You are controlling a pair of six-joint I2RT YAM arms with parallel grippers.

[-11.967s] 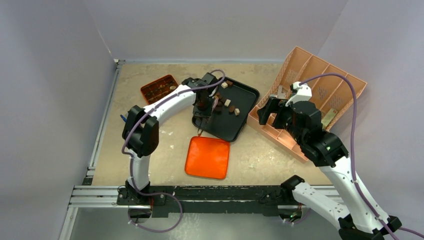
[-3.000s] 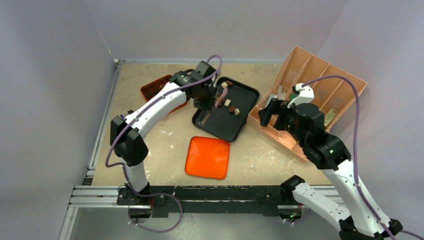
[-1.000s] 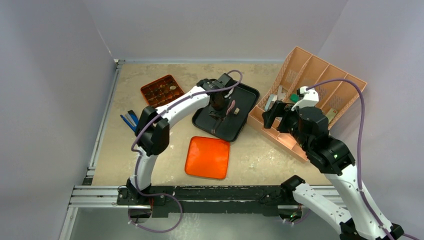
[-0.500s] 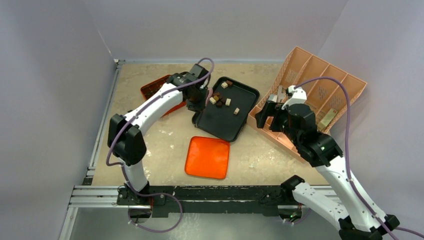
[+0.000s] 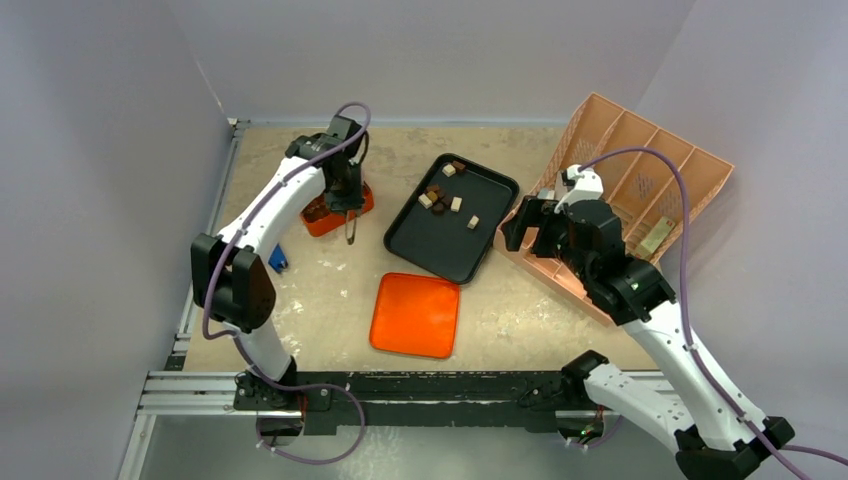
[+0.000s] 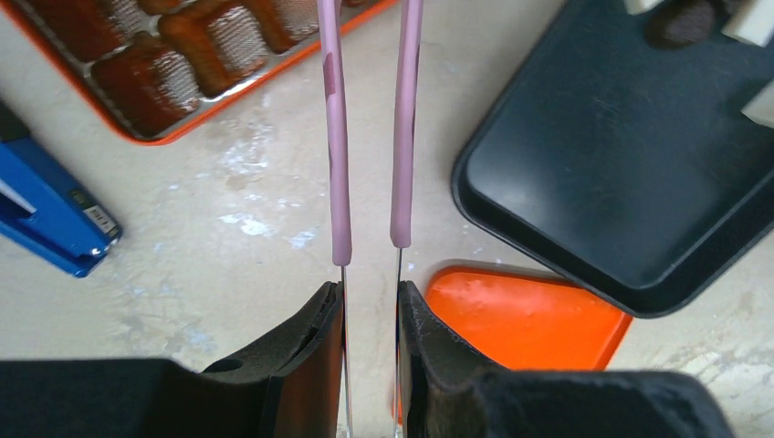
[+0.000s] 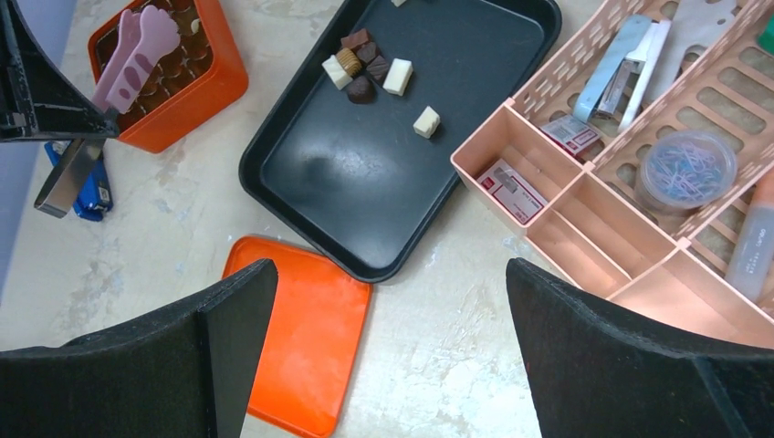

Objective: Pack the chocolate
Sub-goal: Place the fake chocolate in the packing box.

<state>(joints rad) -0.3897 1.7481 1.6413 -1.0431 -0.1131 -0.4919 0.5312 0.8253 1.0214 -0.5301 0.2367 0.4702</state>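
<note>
Sitting bunched at the far end of the black tray (image 7: 365,173), the chocolate (image 7: 374,69) shows as a tight cluster of dark, mid-brown and cream cubes, with one cream piece lying a little apart from the rest. Off to the left, the brown compartments of the orange box (image 6: 146,82) are nearly all empty. And there's the left gripper (image 6: 370,310) above that box, jaws narrowed onto a pair of metal tweezers (image 6: 338,137) with pink sleeves. The pink tips hang over the box, but whether they carry a piece I cannot tell. A blue stapler (image 6: 50,214) lies just beside the box. The orange lid (image 5: 415,315) lies flat on the near side of the tray. Now the right gripper (image 7: 391,274): hovering by the tray's right edge, next to the pink organiser (image 5: 640,180), jaws spread wide, nothing in them
</note>
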